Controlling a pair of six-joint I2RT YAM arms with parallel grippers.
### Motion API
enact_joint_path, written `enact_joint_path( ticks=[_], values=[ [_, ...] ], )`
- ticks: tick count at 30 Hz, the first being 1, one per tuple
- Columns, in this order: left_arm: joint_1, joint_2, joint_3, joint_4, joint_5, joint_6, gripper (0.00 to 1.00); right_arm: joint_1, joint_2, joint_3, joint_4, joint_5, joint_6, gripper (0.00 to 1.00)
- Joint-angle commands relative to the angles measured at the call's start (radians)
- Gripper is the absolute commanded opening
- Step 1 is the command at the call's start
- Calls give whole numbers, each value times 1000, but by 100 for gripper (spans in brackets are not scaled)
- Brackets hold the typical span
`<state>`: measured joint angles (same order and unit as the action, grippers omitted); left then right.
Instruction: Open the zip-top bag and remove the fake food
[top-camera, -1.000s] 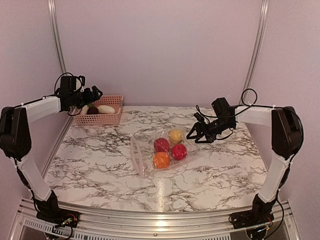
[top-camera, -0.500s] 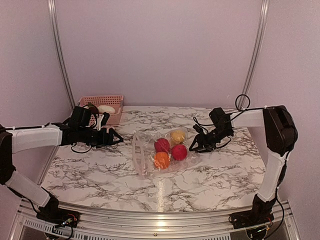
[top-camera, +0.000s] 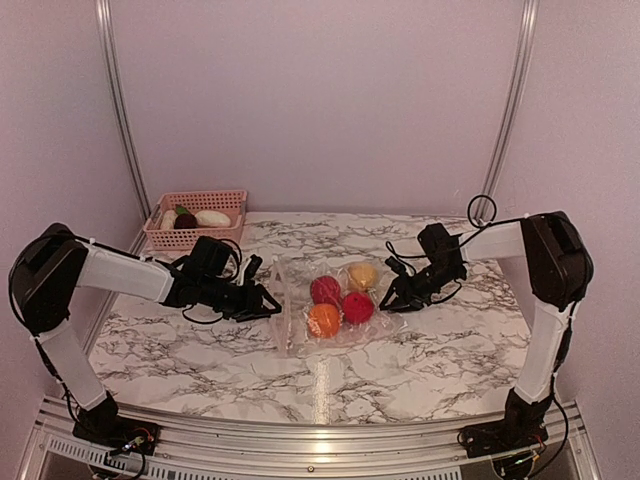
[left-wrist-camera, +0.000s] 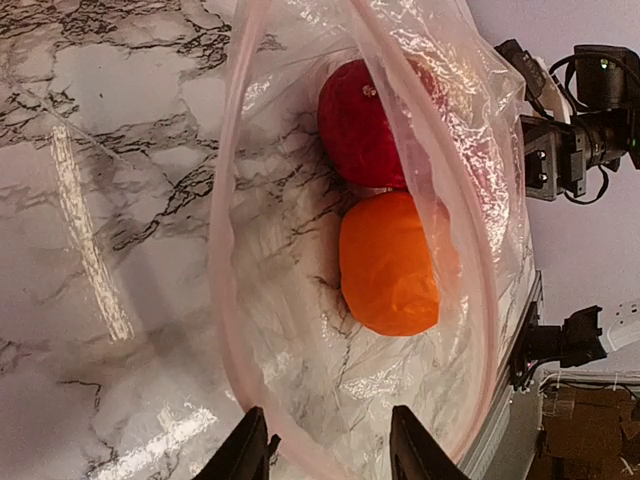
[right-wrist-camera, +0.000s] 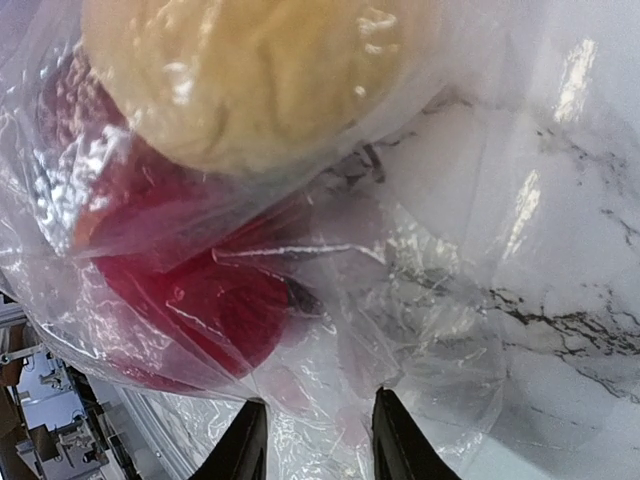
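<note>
While half-open left tool (left-wrist-camera: 325, 432) and right tool (right-wrist-camera: 318, 420) straddle the crinkly zip-top bag (top-camera: 295, 315), neither grips it.

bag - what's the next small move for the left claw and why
Probably shut the left claw on the bag rim. The mouth already gapes, its pink zip strip curves in by the open fingers, and the right claw sits over film at the far end, so a pinch here should let the fruit be tipped out.

Left arm (top-camera: 120, 275) and right arm (top-camera: 495, 238) stretched inward, low; jaws apart.
</note>
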<state>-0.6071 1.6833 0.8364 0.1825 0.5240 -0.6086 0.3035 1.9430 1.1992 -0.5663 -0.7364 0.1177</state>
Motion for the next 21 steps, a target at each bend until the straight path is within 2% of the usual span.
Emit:
enact_joint_path(
  ticks=[1, 7, 11, 16, 21],
  values=[
    [-20, 99, 98, 58, 0, -40, 39, -1, 20, -17, 17, -6, -12, 33],
    [-93, 218, 227, 39, 32, 6, 40, 12, 25, -22, 25, -4, -10, 29],
    [-138, 276, 281, 45, 85, 30, 51, 25, 34, -26, 36, -4, 1, 23],
    [-187, 294, 331, 19, 70, 69, 75, 41, 36, -27, 48, -9, 18, 10],
    [-203, 315, 358, -59, -6, 100, 81, 53, 38, -23, 55, -15, 33, 0]
  ],
)
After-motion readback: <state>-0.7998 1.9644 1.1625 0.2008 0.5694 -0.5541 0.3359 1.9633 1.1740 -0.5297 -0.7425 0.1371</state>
